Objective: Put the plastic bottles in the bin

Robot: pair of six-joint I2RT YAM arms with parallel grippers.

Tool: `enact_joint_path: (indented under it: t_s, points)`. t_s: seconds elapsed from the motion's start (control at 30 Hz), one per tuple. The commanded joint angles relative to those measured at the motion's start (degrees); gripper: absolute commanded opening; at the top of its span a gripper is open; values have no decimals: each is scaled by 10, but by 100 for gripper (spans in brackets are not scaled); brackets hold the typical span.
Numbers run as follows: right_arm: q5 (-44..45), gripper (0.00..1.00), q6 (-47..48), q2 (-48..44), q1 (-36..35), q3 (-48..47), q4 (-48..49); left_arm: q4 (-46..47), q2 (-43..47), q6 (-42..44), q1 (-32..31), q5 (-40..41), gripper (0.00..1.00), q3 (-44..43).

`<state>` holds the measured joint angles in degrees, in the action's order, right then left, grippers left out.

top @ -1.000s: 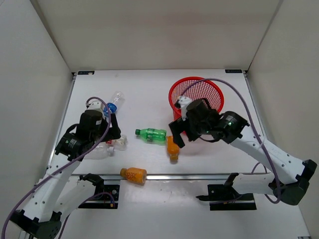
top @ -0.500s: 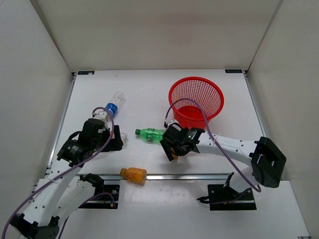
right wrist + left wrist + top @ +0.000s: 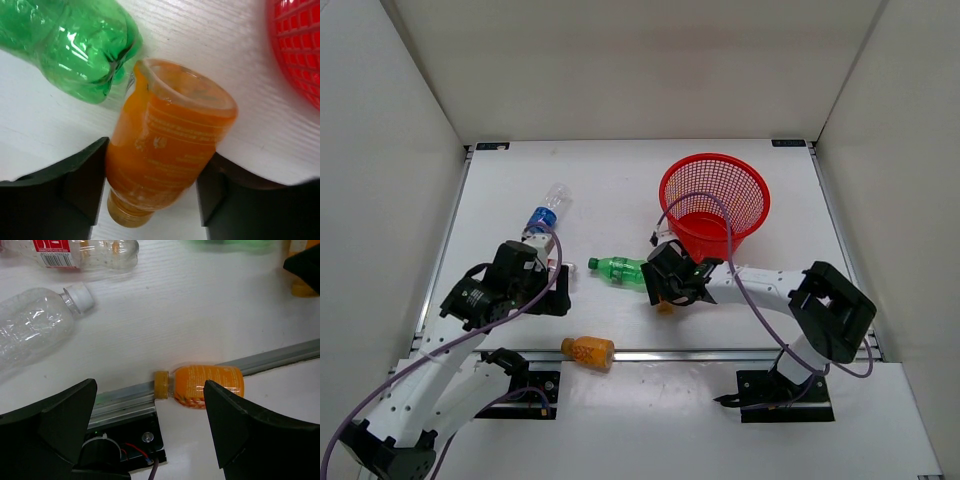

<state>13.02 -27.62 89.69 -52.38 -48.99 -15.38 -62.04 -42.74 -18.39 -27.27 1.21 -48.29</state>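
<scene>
Our right tool (image 3: 152,187) clamps an orange bottle (image 3: 170,145) on the bench (image 3: 610,180).
It lies beside the green bottle (image 3: 75,45), near the red bin (image 3: 735,190); our left tool (image 3: 150,387) gapes wide over the near edge.

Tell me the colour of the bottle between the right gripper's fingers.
Orange; the bottle shows best in the right wrist view.

Left claw (image 3: 150,385) wide — right claw (image 3: 155,155) tight

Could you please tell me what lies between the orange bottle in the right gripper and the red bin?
Only bare white table, shown in the right wrist view between the orange bottle and bin.
</scene>
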Motion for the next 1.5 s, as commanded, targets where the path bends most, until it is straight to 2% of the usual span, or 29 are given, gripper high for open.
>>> enact_joint_path:
  t_s: [0.0, 0.03, 0.1, 0.23, 0.33, 0.43, 0.57, 0.67, 0.73, 0.77, 0.93, 0.97, 1.0, 1.03, 1.07, 1.1, 1.13, 1.2, 1.3, 1.37, 1.47]
  points:
    - [13, 50, -31, -12, -9, -12, 31, -13, 3, 6, -1, -38, 99, -7]
    - [17, 44, -29, -15, -11, -12, 22, -14, 1, -3, 1, -37, 99, -1]
    - [32, 25, -22, -41, -24, -21, 2, -14, -1, -32, -9, -47, 99, 7]
    - [-6, 15, -10, -117, -46, -23, -48, -6, 19, -79, -24, -73, 99, 38]
    - [-73, 11, 15, -172, -47, -40, -62, 2, 30, -110, -25, -82, 99, 59]
    - [-110, 11, 68, -181, -45, -127, -101, 17, 30, -124, -30, -82, 98, 77]
    - [-105, 11, 138, -173, -3, -238, -153, 47, 0, -127, -48, -66, 99, 49]
    - [-115, 12, 154, -181, 77, -287, -158, 75, -44, -116, -59, -52, 99, 12]
    - [-125, 18, 158, -182, 158, -291, -145, 90, -73, -110, -52, -45, 99, -6]
    - [-142, 23, 169, -178, 176, -284, -141, 104, -100, -117, -51, -45, 99, -14]
    - [-164, 25, 189, -128, 293, -303, -140, 183, -190, -121, -68, -14, 98, -55]
    - [-173, 32, 192, -117, 305, -304, -136, 207, -212, -108, -73, -13, 99, -66]
    - [-184, 44, 192, -103, 321, -305, -134, 222, -222, -91, -76, -13, 98, -87]
    - [-201, 50, 194, -98, 336, -312, -137, 237, -246, -49, -75, -25, 99, -107]
    - [-207, 60, 197, -94, 337, -316, -141, 242, -266, 8, -73, -46, 98, -118]
    - [-229, 71, 204, -87, 350, -323, -146, 249, -276, 44, -62, -112, 99, -143]
    - [-235, 76, 209, -81, 357, -335, -154, 245, -305, 100, -50, -135, 99, -173]
    - [-240, 90, 217, -76, 360, -353, -170, 208, -375, 183, -40, -158, 99, -230]
    - [-243, 99, 237, -82, 356, -371, -191, 128, -456, 263, -49, -185, 98, -316]
    - [-257, 99, 236, -91, 354, -382, -220, 97, -522, 332, -56, -196, 99, -344]
    - [-323, 99, 237, -125, 373, -384, -242, 77, -598, 375, -50, -242, 99, -381]
